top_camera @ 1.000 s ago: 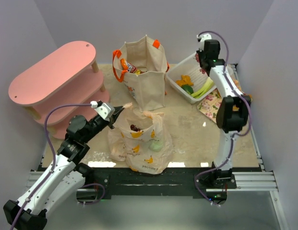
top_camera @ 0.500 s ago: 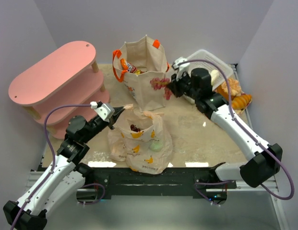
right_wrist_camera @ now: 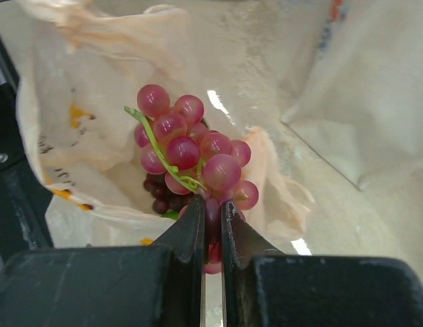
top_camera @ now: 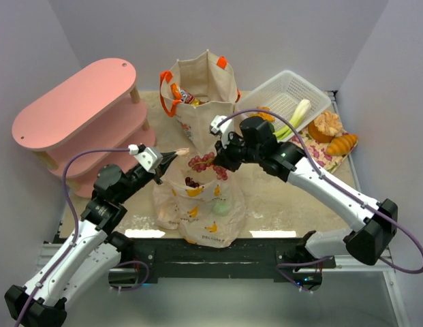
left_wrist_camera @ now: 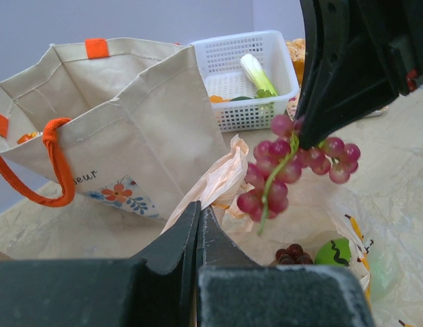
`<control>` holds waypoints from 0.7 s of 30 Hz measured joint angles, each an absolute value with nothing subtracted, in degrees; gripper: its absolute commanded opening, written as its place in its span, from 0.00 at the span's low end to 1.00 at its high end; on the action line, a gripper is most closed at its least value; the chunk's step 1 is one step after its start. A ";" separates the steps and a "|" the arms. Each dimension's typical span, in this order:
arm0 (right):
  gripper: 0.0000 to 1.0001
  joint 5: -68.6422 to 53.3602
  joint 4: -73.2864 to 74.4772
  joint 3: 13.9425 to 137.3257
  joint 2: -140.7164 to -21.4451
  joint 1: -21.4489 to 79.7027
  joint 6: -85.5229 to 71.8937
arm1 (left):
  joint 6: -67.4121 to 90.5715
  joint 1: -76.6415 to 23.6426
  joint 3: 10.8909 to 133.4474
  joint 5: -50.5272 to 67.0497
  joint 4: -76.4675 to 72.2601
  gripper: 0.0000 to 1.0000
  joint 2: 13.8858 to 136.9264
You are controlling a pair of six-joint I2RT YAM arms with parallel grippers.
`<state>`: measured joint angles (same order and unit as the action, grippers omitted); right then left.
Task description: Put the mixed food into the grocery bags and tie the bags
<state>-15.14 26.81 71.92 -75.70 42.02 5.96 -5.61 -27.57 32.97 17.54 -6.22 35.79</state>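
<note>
A: Room round the bag?
B: Tight at back: tote (top_camera: 208, 119) just behind bag (top_camera: 201, 208), nearly touching. Shelf (top_camera: 75, 109) off to the L. Bare table (top_camera: 279, 197) to the R, as far as mat (top_camera: 325, 155) and basket (top_camera: 296, 88) in far R corner. Walls on three sides.

A: Claws?
B: L claw (top_camera: 171, 156) (left_wrist_camera: 197, 216) clamped shut on bag's twisted handle at far L rim, lifting that edge (mouth agape, facing up). R claw (top_camera: 221, 160) (right_wrist_camera: 211, 211) pinched tight on grapes (top_camera: 204, 163) (left_wrist_camera: 293, 167) (right_wrist_camera: 187, 146), stalk end between the fingers. Near L claw, not touching.

A: Lie of the grapes?
B: Held above bag mouth, not inside. Long axis straight out from R fingers toward L claw, about level across the table in top view. Green stem tip past the berries, pointing away from the fingers; drooping down in L wrist view.

A: In the bag already?
B: Dark grapes (top_camera: 192, 182) (left_wrist_camera: 291, 253) and green veg (top_camera: 223, 204) (left_wrist_camera: 334, 252), low down.

A: Rest of the food?
B: Snack packet (top_camera: 178, 92) in tote. Leek (top_camera: 295, 117) in basket, diagonal, white end toward far wall. Bread (top_camera: 342, 143) at mat's R edge.

A: Writing?
B: On tote, beside floral print: letters "seur", start hidden by orange handle. On bag: banana prints plus black small print, too small to read.
</note>
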 measured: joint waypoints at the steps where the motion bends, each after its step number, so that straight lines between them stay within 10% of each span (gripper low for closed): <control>1: 0.00 -15.14 27.29 72.27 -76.27 43.38 6.24 | -5.61 -27.57 32.97 17.54 -6.22 0.00 35.83; 21: 0.00 -13.58 17.39 80.64 -86.21 51.96 10.13 | -5.58 -27.57 32.97 17.87 -6.37 0.00 35.88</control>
<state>-13.58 17.39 80.64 -86.21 51.96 10.13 -5.58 -27.57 32.97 17.87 -6.37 35.88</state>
